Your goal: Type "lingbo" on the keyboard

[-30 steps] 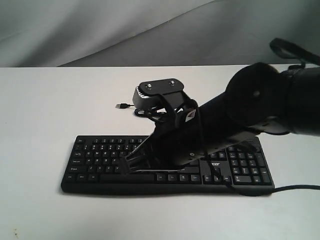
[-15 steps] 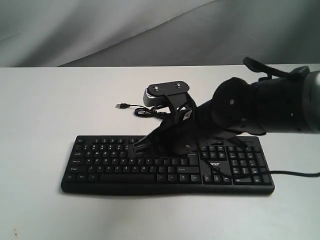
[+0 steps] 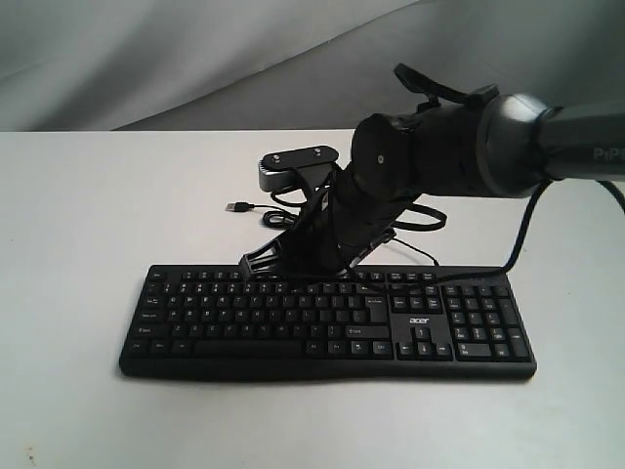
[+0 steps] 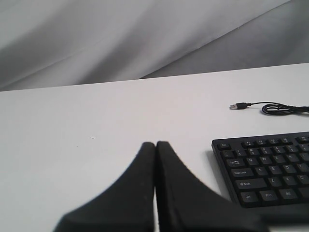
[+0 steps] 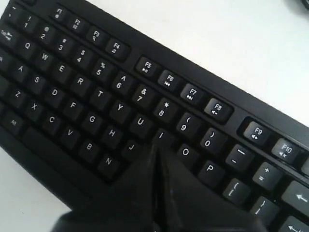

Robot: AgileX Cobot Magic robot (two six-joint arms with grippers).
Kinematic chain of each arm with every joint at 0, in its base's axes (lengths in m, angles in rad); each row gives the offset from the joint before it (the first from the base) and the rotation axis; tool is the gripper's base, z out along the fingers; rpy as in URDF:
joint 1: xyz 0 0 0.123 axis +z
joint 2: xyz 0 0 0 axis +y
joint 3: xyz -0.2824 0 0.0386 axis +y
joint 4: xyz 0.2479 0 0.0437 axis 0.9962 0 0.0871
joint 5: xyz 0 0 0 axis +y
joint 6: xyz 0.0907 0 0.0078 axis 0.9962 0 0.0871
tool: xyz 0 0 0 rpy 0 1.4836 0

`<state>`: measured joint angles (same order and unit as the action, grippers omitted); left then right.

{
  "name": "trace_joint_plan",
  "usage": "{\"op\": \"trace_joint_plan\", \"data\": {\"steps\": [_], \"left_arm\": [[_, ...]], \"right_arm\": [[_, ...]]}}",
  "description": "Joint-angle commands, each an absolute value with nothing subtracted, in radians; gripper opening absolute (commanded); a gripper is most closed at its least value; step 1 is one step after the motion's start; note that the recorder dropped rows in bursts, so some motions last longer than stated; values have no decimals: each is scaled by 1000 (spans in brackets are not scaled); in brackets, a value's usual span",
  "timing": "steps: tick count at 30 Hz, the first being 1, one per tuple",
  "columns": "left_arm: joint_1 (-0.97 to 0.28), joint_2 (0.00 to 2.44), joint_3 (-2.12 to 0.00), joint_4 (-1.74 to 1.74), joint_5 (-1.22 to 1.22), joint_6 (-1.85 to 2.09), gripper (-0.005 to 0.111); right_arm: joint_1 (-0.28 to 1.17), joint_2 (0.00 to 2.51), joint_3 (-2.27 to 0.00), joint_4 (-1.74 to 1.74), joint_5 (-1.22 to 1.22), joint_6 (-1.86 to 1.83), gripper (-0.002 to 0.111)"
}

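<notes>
A: Keyboard (image 3: 322,318)?
B: Matte black plastic, white legends; lower centre, on smooth white table (image 3: 78,215). Creased grey cloth (image 3: 146,59) behind.
A: Jaws?
B: Right gripper (image 5: 155,150): pressed together, wedge tip at the I key. Left gripper (image 4: 155,144): together too, over bare table.

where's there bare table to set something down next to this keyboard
Bare table lies left of the keyboard and along the strip in front of it. Behind the keyboard's middle it is crowded: the USB cable coils there and the right gripper hangs over the keys.
</notes>
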<state>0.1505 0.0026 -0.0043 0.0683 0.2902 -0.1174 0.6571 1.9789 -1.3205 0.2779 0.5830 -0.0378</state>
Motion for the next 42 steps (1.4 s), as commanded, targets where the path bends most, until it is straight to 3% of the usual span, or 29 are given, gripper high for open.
{"op": "trace_joint_plan", "data": {"steps": [1,42], "left_arm": [[152,0,0,60,286,-121,1],[152,0,0,60,286,-121,1]], "right_arm": [[649,1981,-1328,223,581,0,0],[688,1982,-1235,195,488,46,0]]}}
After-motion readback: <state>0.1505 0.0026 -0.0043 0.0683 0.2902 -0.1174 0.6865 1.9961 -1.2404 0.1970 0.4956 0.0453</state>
